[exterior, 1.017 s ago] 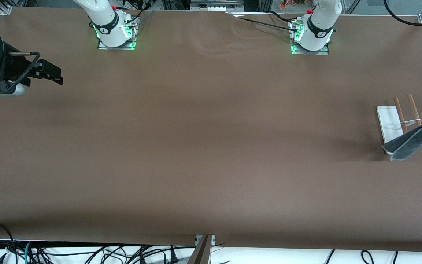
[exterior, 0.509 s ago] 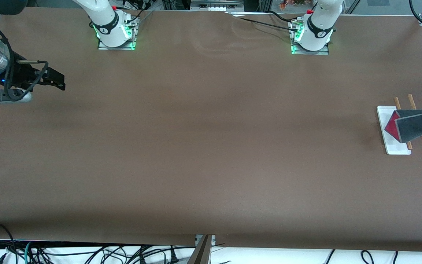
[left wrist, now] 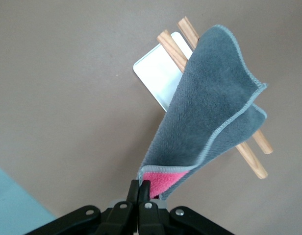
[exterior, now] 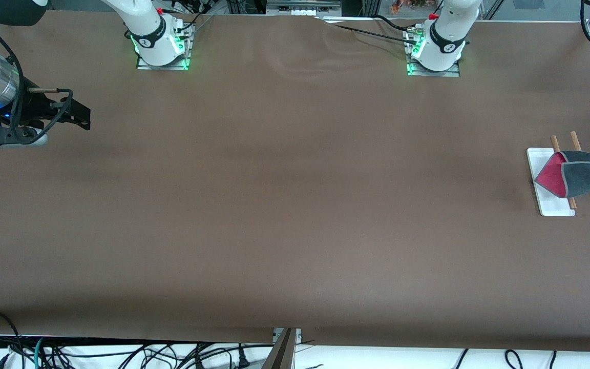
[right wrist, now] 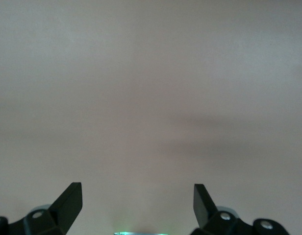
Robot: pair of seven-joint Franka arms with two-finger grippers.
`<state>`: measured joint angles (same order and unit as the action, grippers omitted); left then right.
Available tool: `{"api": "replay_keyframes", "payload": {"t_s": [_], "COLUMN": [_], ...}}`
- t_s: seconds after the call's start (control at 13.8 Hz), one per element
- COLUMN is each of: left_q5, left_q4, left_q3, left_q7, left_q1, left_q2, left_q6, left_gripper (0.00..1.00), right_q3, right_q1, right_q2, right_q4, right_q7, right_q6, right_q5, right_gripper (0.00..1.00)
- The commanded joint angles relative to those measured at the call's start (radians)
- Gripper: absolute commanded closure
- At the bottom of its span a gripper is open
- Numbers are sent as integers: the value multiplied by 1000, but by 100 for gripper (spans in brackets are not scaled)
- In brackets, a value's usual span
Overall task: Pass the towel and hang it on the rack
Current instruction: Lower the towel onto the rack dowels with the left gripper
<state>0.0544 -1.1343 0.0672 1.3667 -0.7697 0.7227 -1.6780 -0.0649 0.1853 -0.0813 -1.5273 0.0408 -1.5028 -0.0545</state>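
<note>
towel point(exterior: 579, 173) long axis across rack point(exterior: 551, 205) rods | left gripper point(left wrist: 139, 188) pinches its corner | right gripper point(right wrist: 138, 196) wide, empty, waiting

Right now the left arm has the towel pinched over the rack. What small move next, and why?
Probably lower the left gripper a little so the towel drapes over the rack, then release. The cloth is pinched by one corner and hangs across the rods, but it is not settled. The right gripper waits open at its end of the table.

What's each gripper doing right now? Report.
Left gripper: shut on the towel, over the rack.
Right gripper: open, empty, waiting at its end of the table.
</note>
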Motion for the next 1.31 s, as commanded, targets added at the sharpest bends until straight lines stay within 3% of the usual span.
{"api": "replay_keyframes", "payload": {"t_s": [0.0, 0.07, 0.15, 0.44, 0.58, 1.02, 1.24], "left_q5": [35, 33, 19, 18, 19, 19, 19], "left_q4": [-21, -34, -42, -24, -24, -25, -27], "left_q3": [13, 13, 13, 20, 35, 48, 78], "left_q7": [17, 17, 23, 25, 12, -79, -336], "left_q1": [6, 6, -6, -20, -5, 237, 363], "left_q2": [-11, -6, 13, -2, -55, -227, -263], "left_q6": [-9, -11, -23, -25, -19, 136, 197], "left_gripper": [100, 46, 0, 0, 0, 0, 0], "right_q3": [11, 11, 11, 10, 10, 10, 10], "right_q1": [0, 2, 8, 11, 11, 11, 11], "right_q2": [14, 11, 2, 6, 8, 9, 9], "right_q4": [16, 16, 16, 16, 16, 16, 18], "right_q7": [27, 42, 63, 74, 74, 74, 74], "right_q6": [-1, -7, -20, -43, -42, -43, -43], "right_q5": [-21, -21, -18, -8, -7, -7, -5], "right_gripper": [0, 0, 0, 0, 0, 0, 0]}}
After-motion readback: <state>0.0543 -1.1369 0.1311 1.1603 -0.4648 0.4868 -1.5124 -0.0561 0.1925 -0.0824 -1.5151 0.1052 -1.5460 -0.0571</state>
